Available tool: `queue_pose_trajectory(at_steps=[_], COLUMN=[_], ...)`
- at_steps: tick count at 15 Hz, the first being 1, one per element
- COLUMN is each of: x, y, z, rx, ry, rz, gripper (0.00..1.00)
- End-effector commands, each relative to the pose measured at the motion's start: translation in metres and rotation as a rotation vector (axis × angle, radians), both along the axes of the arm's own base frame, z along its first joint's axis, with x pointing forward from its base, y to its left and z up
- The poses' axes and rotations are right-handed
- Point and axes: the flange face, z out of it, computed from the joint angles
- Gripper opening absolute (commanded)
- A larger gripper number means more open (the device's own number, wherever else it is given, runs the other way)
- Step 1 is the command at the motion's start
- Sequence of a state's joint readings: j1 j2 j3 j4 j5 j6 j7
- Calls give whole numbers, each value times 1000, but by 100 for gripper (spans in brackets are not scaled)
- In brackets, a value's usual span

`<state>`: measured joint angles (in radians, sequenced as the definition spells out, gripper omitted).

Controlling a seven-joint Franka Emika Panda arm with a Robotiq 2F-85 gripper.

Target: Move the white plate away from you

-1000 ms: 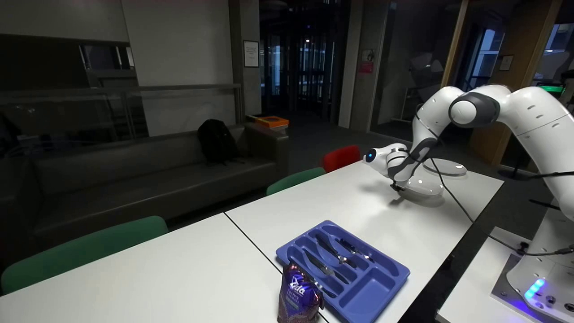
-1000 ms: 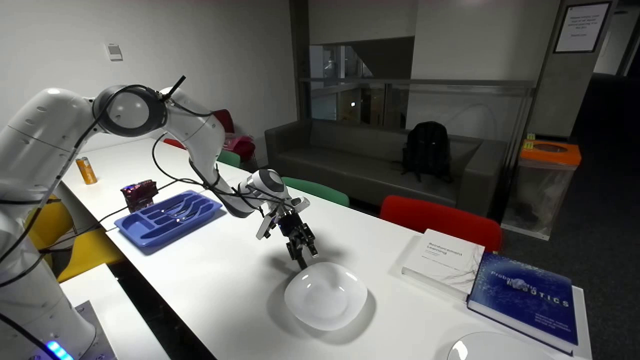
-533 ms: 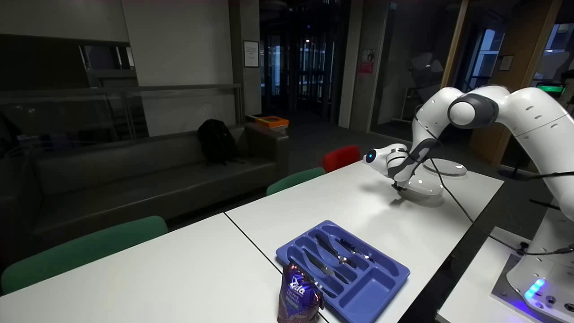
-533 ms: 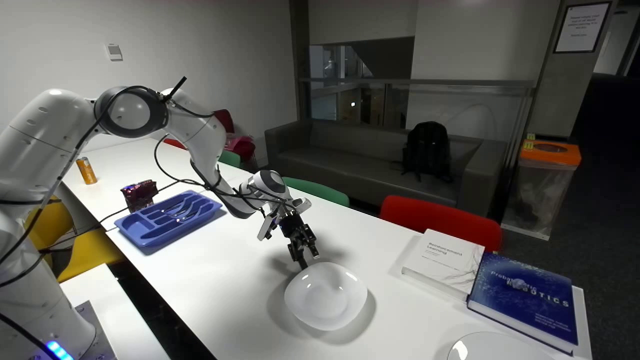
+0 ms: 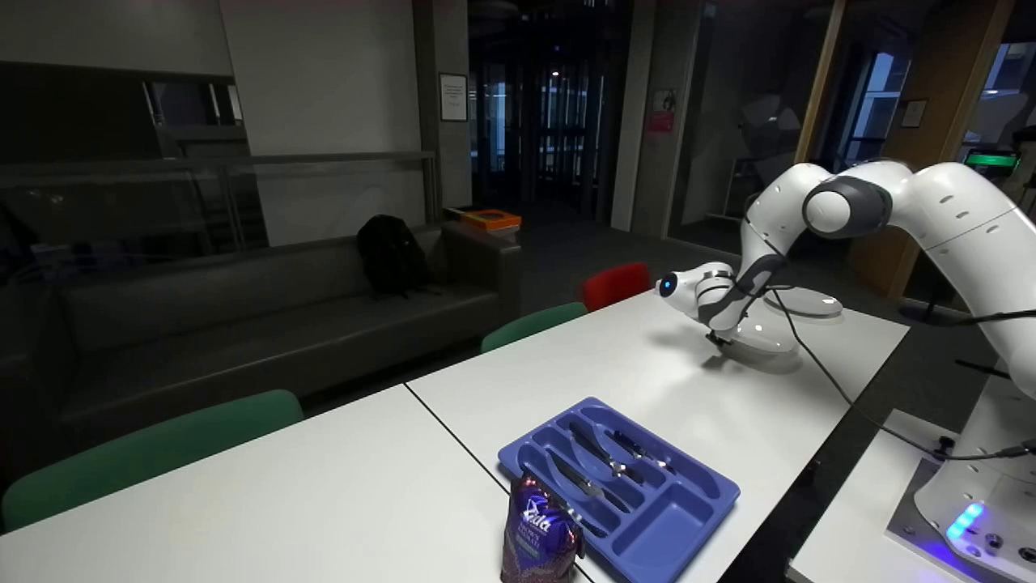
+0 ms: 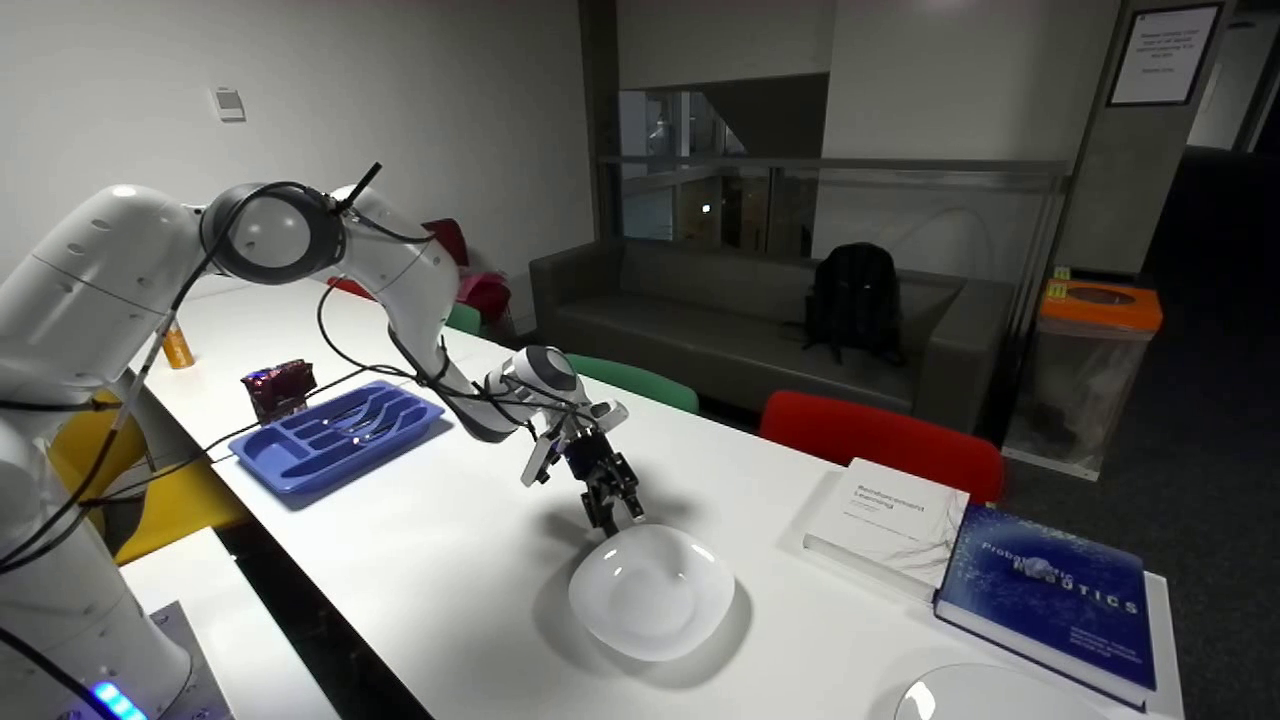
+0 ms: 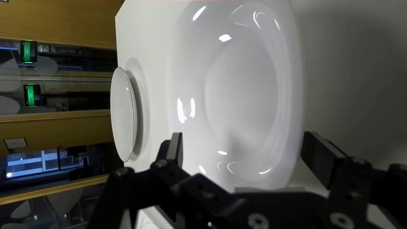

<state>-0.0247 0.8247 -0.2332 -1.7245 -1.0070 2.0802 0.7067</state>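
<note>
One gripper [image 7: 243, 143] — gaping — hangs by the white plate [image 6: 652, 592].

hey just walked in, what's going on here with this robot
A robot arm hangs over a white table, its open gripper at the rim of a bowl-like white plate. The job is to move that plate away. It rests on the table and is not gripped; whether the gripper touches it, I can't tell. A flatter white plate and two books lie to one side of it, a blue cutlery tray to the other.
</note>
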Motion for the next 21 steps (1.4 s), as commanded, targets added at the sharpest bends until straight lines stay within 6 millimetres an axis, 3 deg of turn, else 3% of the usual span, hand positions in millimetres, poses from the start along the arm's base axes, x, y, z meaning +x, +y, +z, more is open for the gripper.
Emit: queue_pose_trajectory(at_steps=[1,21], x=[5,4], y=[-12,-17], z=[1,-3], rx=[-39,-53], ry=[25,44], rz=[-4,-12], gripper=[100,100])
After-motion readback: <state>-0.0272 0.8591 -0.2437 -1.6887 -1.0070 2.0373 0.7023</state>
